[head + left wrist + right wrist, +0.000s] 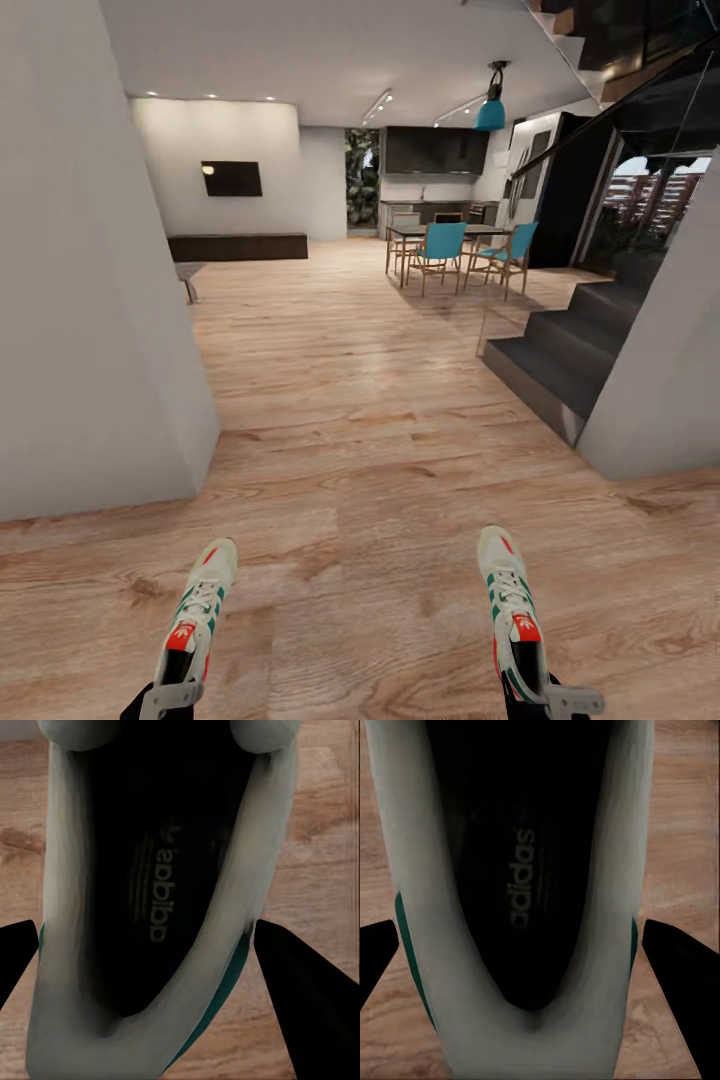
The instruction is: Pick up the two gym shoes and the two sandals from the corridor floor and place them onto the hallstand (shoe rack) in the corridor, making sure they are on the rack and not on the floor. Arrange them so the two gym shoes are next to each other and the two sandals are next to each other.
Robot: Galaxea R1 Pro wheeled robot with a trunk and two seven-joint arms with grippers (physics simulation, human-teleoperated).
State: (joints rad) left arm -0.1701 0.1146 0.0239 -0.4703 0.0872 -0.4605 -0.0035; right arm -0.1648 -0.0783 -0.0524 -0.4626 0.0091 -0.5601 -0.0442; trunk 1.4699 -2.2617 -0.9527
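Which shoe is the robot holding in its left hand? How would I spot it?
Look at the wooden floor near the bottom of the head view, where two white sneakers poke forward. The left gripper holds the left gym shoe, beside the big grey wall. Its twin, the right gym shoe, sits on the staircase side.

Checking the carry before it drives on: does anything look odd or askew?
Nothing stands out. Each gripper holds one gym shoe by the heel: left gripper with left shoe, right gripper with right shoe, both pointing forward above the floor.
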